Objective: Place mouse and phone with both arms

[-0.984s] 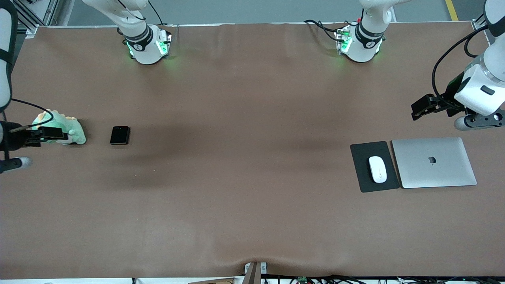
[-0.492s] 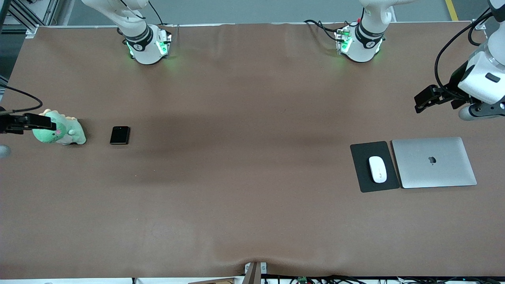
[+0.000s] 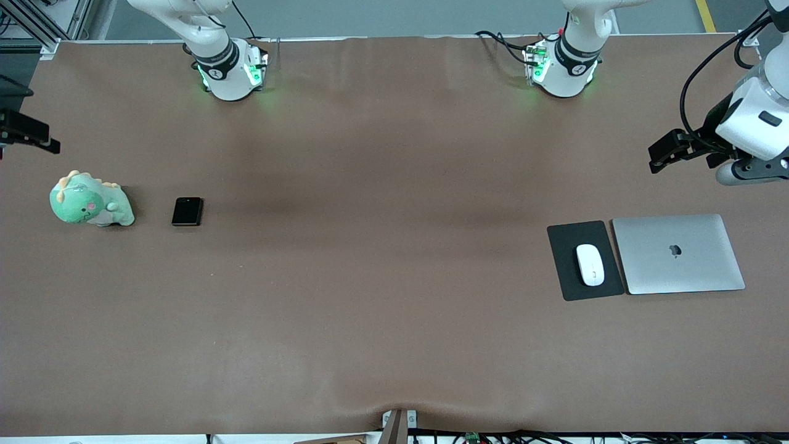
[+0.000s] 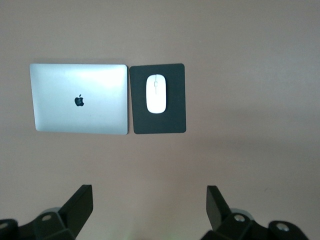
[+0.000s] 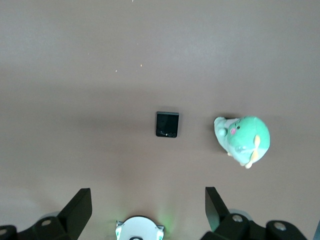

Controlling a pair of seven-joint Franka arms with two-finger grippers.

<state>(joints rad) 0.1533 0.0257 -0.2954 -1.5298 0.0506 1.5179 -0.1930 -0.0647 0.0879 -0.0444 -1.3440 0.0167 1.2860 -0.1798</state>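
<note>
Mouse (image 3: 590,264) sat on the mouse pad (image 3: 566,234) beside the laptop (image 3: 678,253), phone (image 3: 187,211) near the plush toy (image 3: 90,206) — both looked placed. Left gripper (image 4: 149,208) and right gripper (image 5: 148,208) hung high over the desk (image 3: 382,246), fingers wide, holding nothing.

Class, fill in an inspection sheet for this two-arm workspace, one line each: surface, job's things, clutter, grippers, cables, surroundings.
Surface: brown table cover, slightly rippled at the edge farthest from the front camera.
Job's things: white mouse lies on a dark mouse pad; black phone lies flat toward the right arm's end.
Clutter: closed silver laptop beside the pad; green plush toy beside the phone.
Grippers: left gripper open, empty, raised above the table farther back than the laptop; right gripper open, empty, raised at the table's end near the toy.
Cables: black cables at the left arm's base and along its wrist.
Surroundings: grey floor past the bases; wires at the table's near edge.
</note>
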